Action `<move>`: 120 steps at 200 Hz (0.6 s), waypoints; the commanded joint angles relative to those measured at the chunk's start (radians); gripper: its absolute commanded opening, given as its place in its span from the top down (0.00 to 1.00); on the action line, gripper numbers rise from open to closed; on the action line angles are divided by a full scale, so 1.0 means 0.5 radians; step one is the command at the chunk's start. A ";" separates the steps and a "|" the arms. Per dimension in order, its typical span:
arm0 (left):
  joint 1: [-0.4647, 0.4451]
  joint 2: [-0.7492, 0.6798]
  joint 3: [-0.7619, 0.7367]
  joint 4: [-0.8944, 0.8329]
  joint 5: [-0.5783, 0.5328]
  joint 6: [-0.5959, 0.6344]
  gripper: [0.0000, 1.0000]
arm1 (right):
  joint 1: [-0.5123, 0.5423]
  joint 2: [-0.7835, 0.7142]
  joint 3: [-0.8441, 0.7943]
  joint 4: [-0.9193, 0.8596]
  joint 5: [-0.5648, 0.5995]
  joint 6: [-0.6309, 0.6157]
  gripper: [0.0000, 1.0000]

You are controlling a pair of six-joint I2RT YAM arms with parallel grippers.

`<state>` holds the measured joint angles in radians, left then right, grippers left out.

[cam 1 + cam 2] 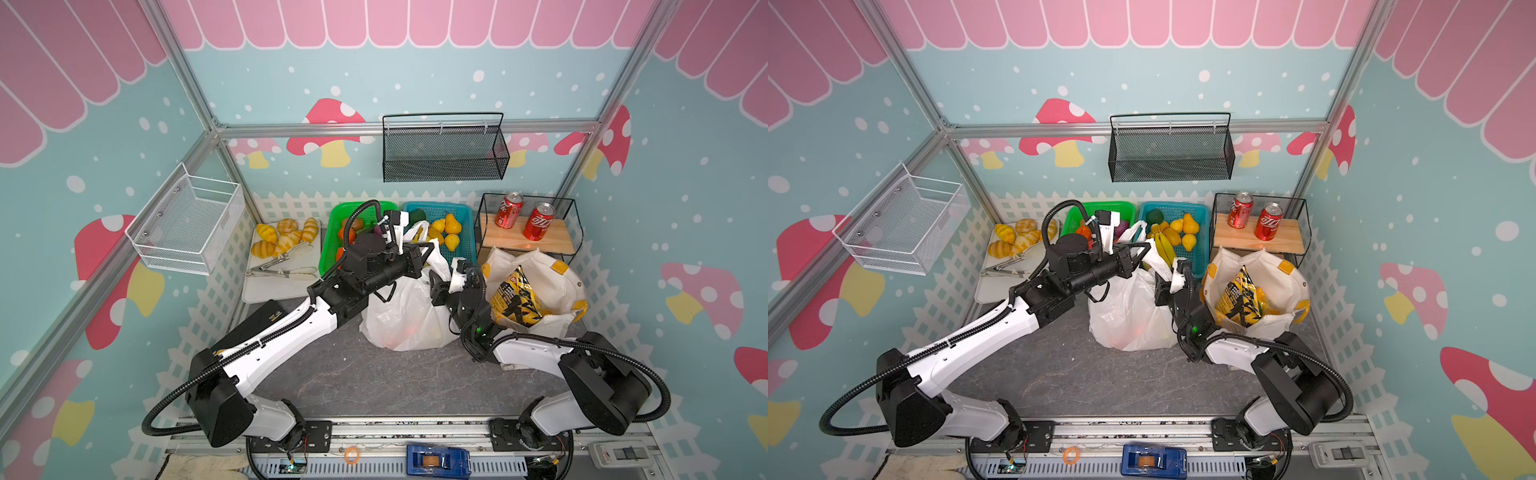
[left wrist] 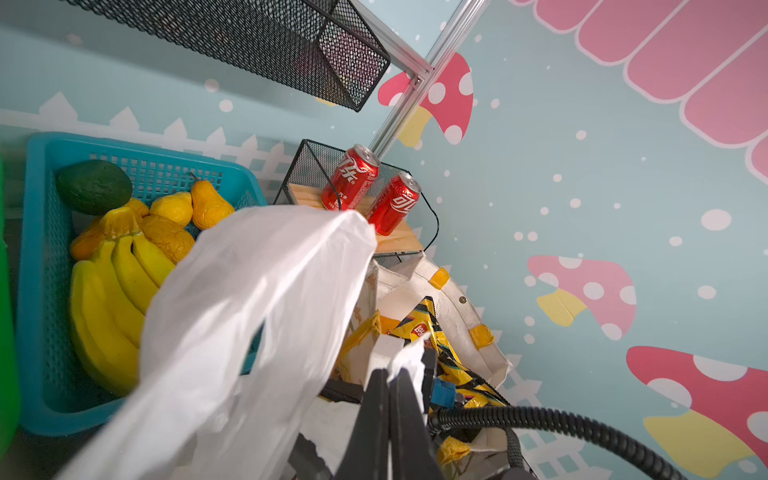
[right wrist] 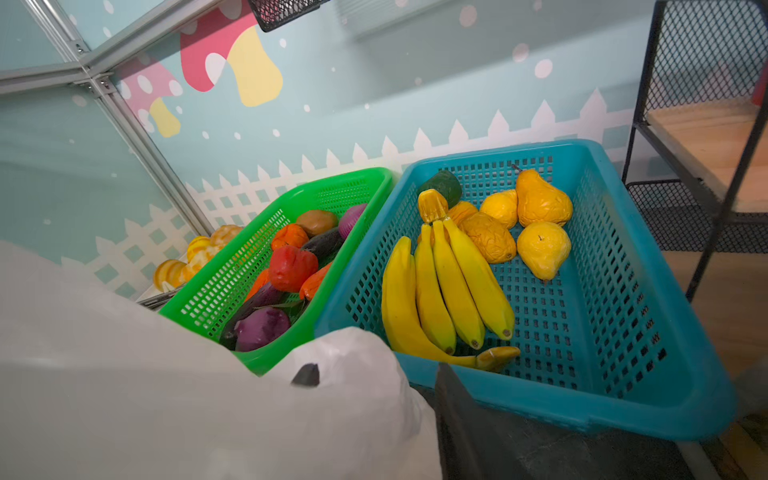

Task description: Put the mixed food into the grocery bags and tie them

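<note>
Tying step: the loaded white plastic bag (image 1: 399,320) sits on the counter (image 1: 374,382) directly under both tools, left tool (image 2: 390,374) clamped on its handle film, right tool (image 3: 376,376) jaws apart with film draped across; next probably needs the right to pinch the second handle.

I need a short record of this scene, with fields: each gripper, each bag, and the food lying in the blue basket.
left gripper: shut on a handle of the white plastic bag
right gripper: at the same bag's top; open or shut unclear
white plastic bag: untied, standing on the table
cloth tote: open, snack packet inside
blue basket: bananas, yellow pears, avocado
</note>
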<state>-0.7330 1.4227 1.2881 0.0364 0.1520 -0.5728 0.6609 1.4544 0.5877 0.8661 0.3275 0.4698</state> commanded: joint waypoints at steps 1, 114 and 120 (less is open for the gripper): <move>0.033 -0.067 0.032 0.147 -0.031 -0.016 1.00 | -0.018 -0.064 -0.056 -0.003 -0.121 -0.178 0.50; 0.057 -0.053 0.078 0.081 0.007 0.026 1.00 | -0.131 -0.641 0.186 -0.691 -0.947 -0.940 0.03; 0.058 -0.054 0.078 0.079 0.007 0.028 1.00 | -0.160 -0.664 0.203 -0.735 -1.026 -0.972 0.03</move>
<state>-0.7136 1.4208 1.2961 0.0689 0.1528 -0.5682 0.6186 1.1725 0.6415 0.6270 -0.0559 0.0921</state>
